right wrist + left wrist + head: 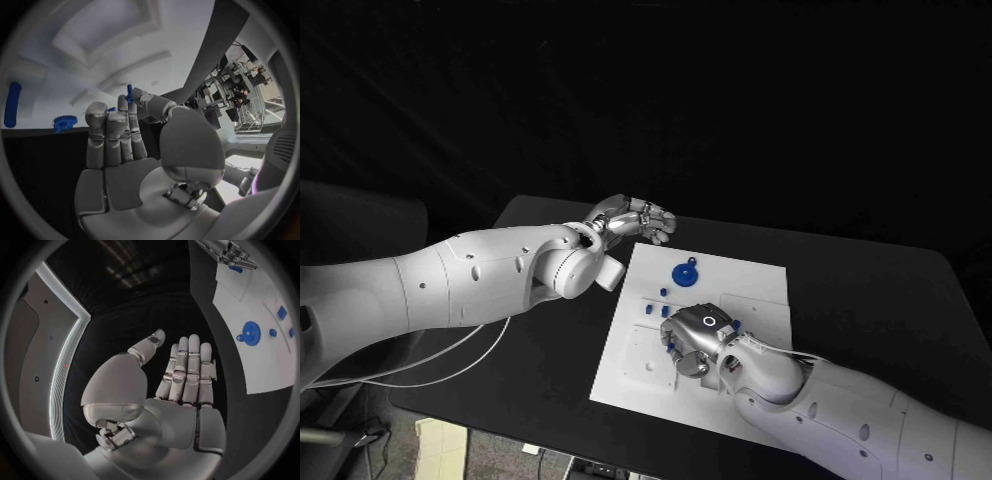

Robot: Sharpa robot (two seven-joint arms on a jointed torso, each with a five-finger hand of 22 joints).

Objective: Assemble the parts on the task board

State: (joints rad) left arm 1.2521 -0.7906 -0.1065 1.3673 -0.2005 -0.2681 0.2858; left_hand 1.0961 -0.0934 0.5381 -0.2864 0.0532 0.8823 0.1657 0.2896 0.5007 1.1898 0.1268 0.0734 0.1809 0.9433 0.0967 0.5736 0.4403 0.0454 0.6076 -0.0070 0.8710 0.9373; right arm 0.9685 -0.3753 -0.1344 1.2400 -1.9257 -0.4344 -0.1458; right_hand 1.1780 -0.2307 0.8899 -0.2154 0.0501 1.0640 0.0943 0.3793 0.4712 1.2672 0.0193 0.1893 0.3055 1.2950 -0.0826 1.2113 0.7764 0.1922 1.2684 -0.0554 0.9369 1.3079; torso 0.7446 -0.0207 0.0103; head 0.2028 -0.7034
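Nearest the head camera, the right arm (877,420) is seen coming in from the lower right, and the left arm (430,285) from the left. Beneath both lies the black table (877,290), with the white board (754,285) laid at its middle.

At the board's far left corner the left hand (635,222) is held just off the board's edge, over the table. In the left wrist view its fingers (187,367) are stretched out straight and side by side, the thumb set apart, and nothing is grasped; the hand is released.

Over the board's near half the right hand (700,342) is held low. In the right wrist view a small blue peg (129,93) is pinched between thumb and a fingertip, the other fingers (112,135) standing upright together. Whether the peg touches the board cannot be told.

On the board's far part a blue disc (685,274) lies flat, with a small blue piece (697,260) just beside it. Between disc and right hand, small blue parts (651,309) are set. In the right wrist view a blue gear (64,122) and a long blue bar (10,104) are seen on the board, apart from the hand.
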